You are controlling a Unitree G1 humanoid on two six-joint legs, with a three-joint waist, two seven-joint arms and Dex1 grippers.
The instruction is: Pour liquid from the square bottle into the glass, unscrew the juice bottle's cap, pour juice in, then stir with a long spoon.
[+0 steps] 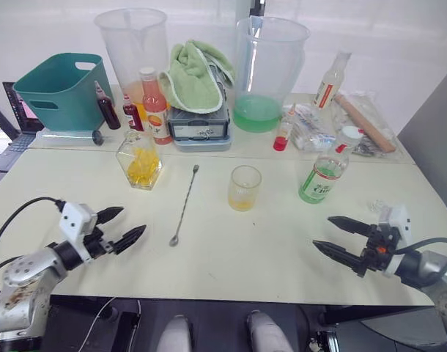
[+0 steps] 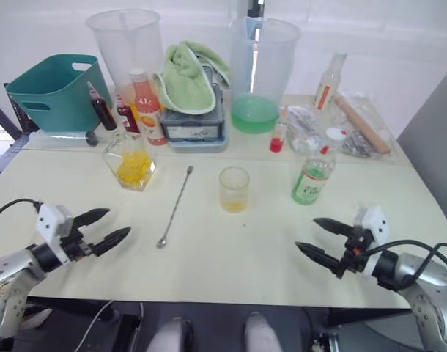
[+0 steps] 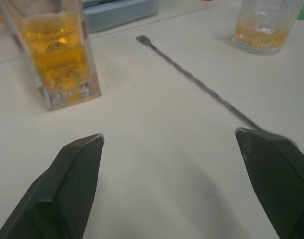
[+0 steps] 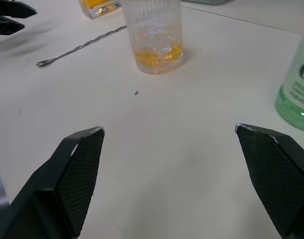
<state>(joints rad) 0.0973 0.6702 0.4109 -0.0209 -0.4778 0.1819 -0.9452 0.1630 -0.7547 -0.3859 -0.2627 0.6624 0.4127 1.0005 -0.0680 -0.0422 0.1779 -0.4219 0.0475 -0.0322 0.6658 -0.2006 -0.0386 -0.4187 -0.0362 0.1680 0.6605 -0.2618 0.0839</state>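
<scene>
Between the two grippers, on the pale table (image 1: 231, 257), stands the glass (image 1: 244, 188), upright, with a shallow layer of yellow liquid in its bottom. It sits ahead of the right gripper (image 1: 338, 237) and off toward the left one, well apart from both. The right gripper hovers low over the table with its two black fingers (image 4: 75, 174) spread wide and nothing between them. Ahead of it stands the juice bottle (image 1: 324, 174), pale green liquid in its lower part, with the cap (image 1: 351, 134) on top; whether that cap is screwed tight I cannot tell from here.

The left gripper (image 1: 121, 226) is likewise wide open and empty, close above the table. The long spoon (image 1: 184, 204) lies flat on the table ahead of it and toward the glass, its bowl end nearest this gripper and its other end pointing to the back of the table. Straight ahead of the left gripper, the square bottle (image 1: 140, 159) stands upright with yellow liquid inside, apart from the spoon.

Beyond these, along the back, stand two large clear jugs (image 1: 270, 72), one holding green liquid, a green towel (image 1: 198, 75) draped over a grey box, an orange-pink bottle (image 1: 154, 106) and a teal basket (image 1: 58, 89).
</scene>
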